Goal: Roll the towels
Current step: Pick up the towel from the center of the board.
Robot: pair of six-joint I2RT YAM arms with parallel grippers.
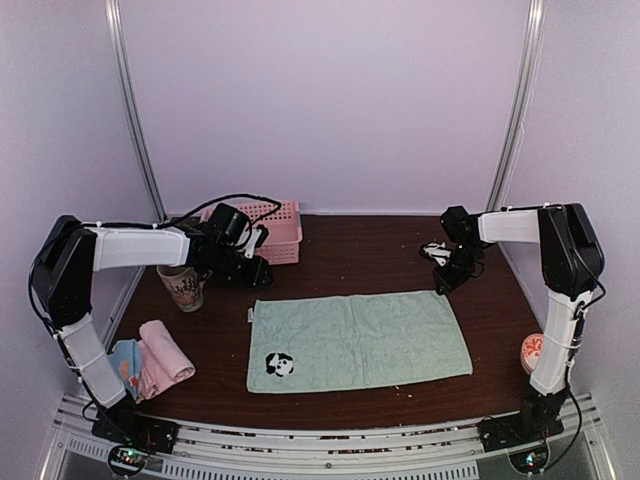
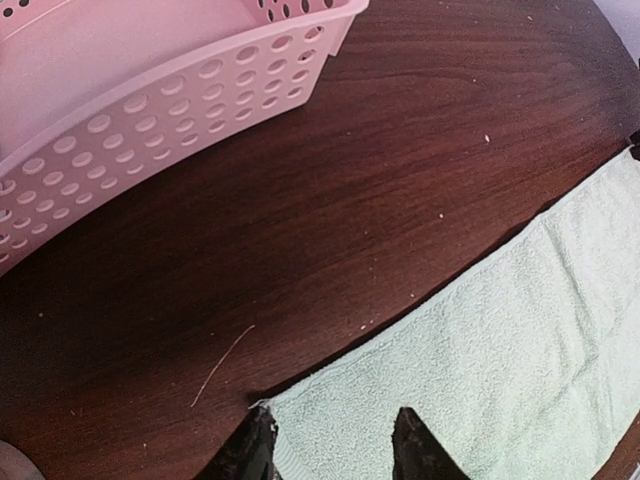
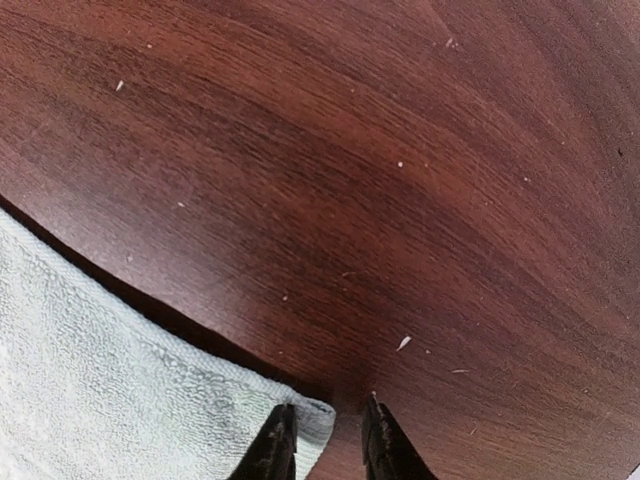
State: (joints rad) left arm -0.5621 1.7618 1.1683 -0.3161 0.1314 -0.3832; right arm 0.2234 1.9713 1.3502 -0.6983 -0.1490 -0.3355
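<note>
At the front left of the bench (image 1: 380, 255), a pink towel (image 1: 168, 352) that looks rolled lies against a blue towel with orange dots (image 1: 125, 362). Mid-bench, the sage-green towel (image 1: 360, 335) lies spread flat, its panda patch (image 1: 279, 365) at the near left corner. It is light, limp terry. It should bunch if pushed, so it is best pinched at the two far corners and turned over evenly. The left hand (image 2: 335, 425) sits at the far left corner, half open, with its fingers still above the cloth. The right hand (image 3: 328, 420) is narrowly open at the far right corner and grips nothing. Beyond them stand a mug (image 1: 183, 287) and a pink perforated basket (image 1: 275, 228).
</note>
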